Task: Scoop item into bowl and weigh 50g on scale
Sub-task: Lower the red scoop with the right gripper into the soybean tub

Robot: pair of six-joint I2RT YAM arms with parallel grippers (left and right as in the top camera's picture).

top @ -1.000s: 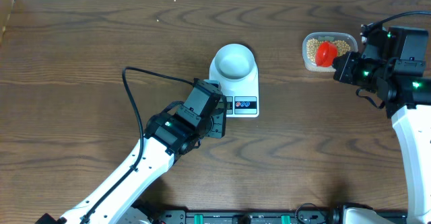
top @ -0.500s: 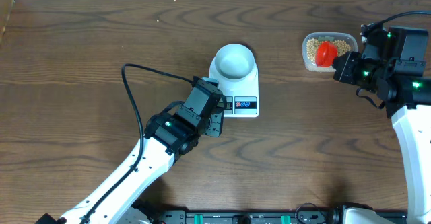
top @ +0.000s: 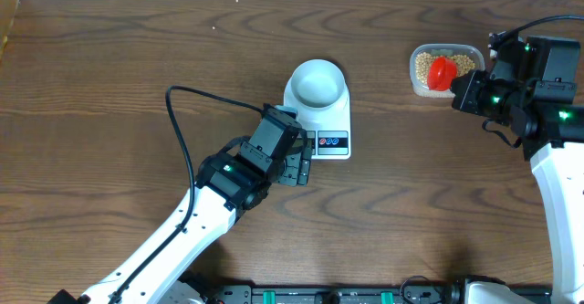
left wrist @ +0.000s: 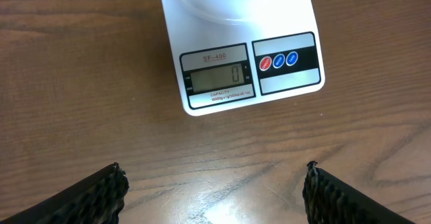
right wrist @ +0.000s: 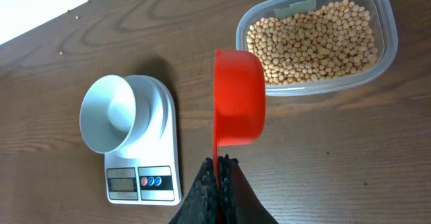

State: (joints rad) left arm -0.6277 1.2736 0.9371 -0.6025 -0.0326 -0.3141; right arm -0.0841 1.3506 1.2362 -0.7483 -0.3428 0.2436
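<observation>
- Your left gripper [left wrist: 213,180] hangs spread wide over the table [left wrist: 74,83], just short of the scale [left wrist: 202,29] — nothing in it.
- Your right gripper [right wrist: 219,165] is clamped on the handle of a red scoop [right wrist: 237,96] at the clear container [right wrist: 389,46].
- The beans [right wrist: 313,39] lie in that container; the empty bowl [right wrist: 111,113] sits on the scale — display reads 0.

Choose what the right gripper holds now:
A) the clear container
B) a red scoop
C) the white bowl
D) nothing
B: in the right wrist view, the right gripper is shut on the handle of the scoop, whose red cup sticks out ahead of the fingers.
</observation>
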